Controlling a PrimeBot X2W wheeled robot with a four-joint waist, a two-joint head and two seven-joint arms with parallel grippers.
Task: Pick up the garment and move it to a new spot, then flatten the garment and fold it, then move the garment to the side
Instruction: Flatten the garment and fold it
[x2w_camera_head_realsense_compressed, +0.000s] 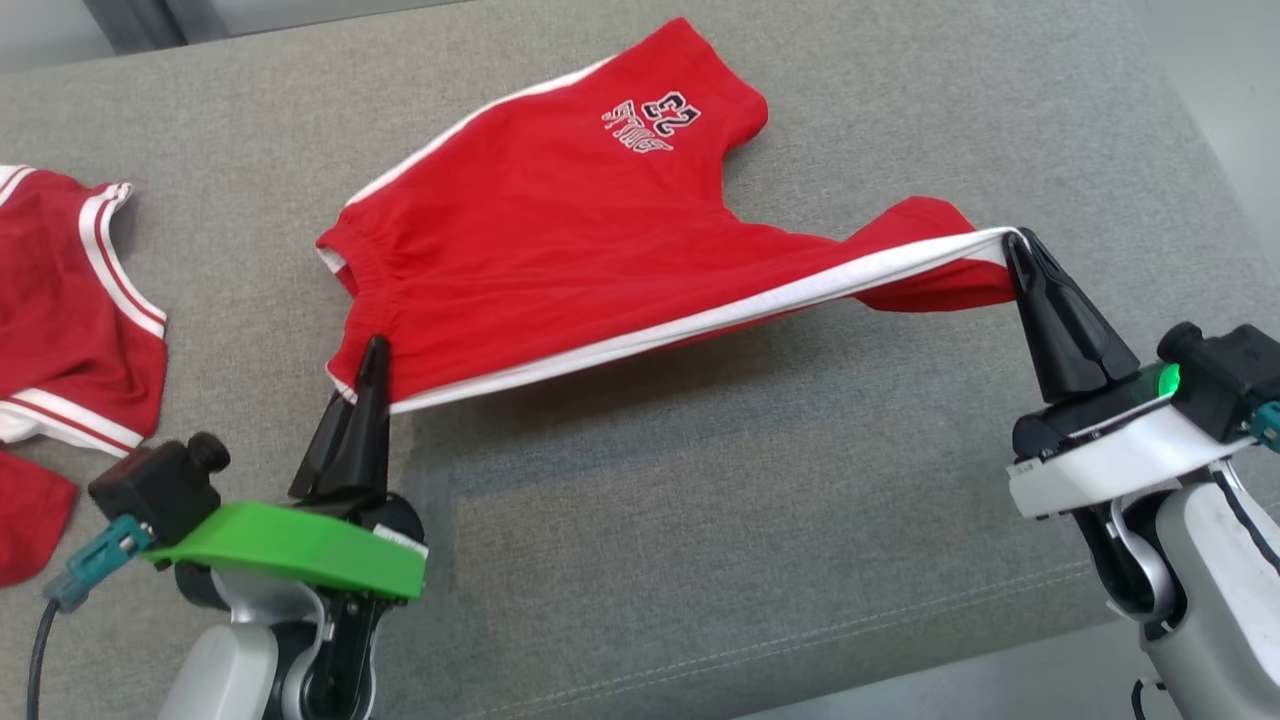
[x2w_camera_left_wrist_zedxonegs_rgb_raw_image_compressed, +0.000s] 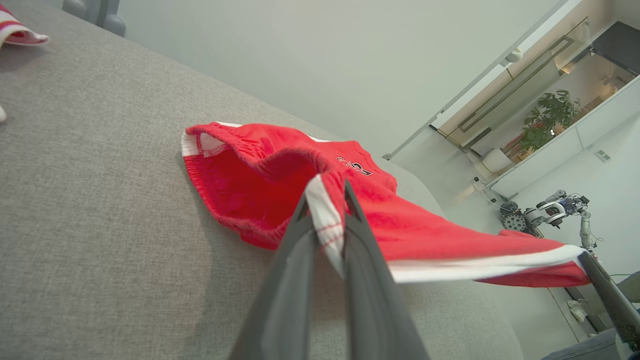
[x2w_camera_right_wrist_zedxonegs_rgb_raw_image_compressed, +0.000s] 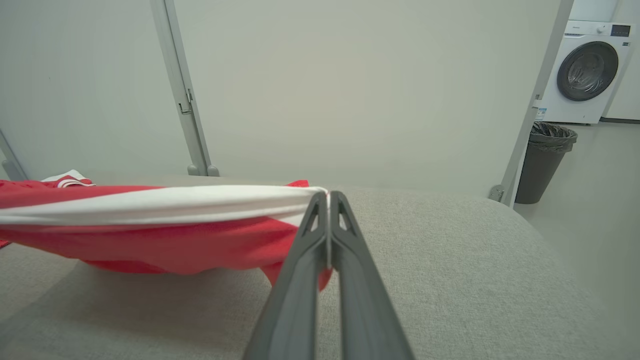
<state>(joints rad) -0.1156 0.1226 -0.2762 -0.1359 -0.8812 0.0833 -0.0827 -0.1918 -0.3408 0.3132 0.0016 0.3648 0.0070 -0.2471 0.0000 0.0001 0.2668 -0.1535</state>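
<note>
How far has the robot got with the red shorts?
Picked up: the left gripper pinches the waistband and the right gripper a leg hem of the red shorts, stretching them over the grey cushion. Flattening is in hand; folding and moving aside remain.

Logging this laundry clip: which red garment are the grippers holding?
The red shorts with the printed logo, pinched by left gripper and right gripper; the other red garment lies untouched.

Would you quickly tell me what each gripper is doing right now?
Left gripper: closed on the waistband end of the red fabric shorts with white side stripes.
Right gripper: closed on the leg-hem end of the same shorts.
</note>
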